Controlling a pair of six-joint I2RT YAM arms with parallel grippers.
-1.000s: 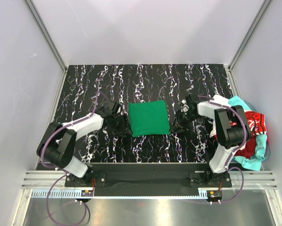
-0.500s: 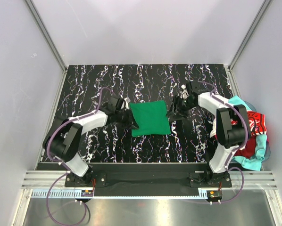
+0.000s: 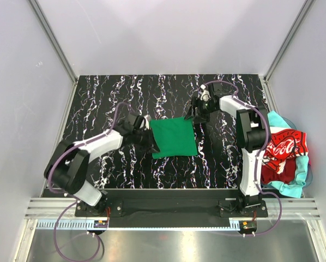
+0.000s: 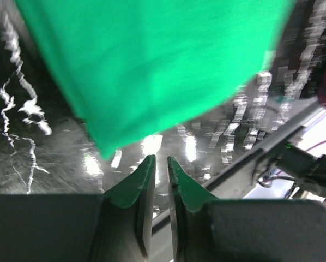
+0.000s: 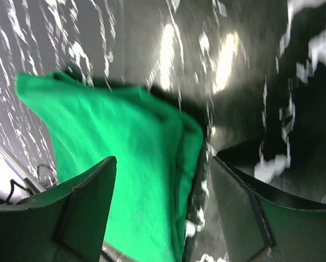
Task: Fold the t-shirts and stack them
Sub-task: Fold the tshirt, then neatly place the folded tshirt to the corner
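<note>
The green t-shirt [image 3: 174, 137] lies folded into a square in the middle of the table. It also shows in the left wrist view [image 4: 152, 65] and the right wrist view [image 5: 125, 180]. My left gripper [image 3: 150, 140] sits at the shirt's left edge. Its jaws [image 4: 161, 159] are nearly together with nothing between them, just short of the shirt's corner. My right gripper [image 3: 196, 111] is open at the shirt's far right corner, its jaws [image 5: 162, 161] straddling the folded edge without holding it. The red Coca-Cola t-shirt [image 3: 284, 147] and the turquoise t-shirt [image 3: 294, 183] lie in a pile at the right. Some white cloth shows among them.
The black marbled table [image 3: 97, 98] is bounded by grey walls on the left, back and right. The pile of shirts hangs over the table's right edge beside the right arm's base. A metal rail [image 3: 174, 207] runs along the near edge.
My right gripper has moved away from me along the shirt's right edge to its far right corner. My left gripper has stayed at the left edge. The green shirt has shifted slightly.
</note>
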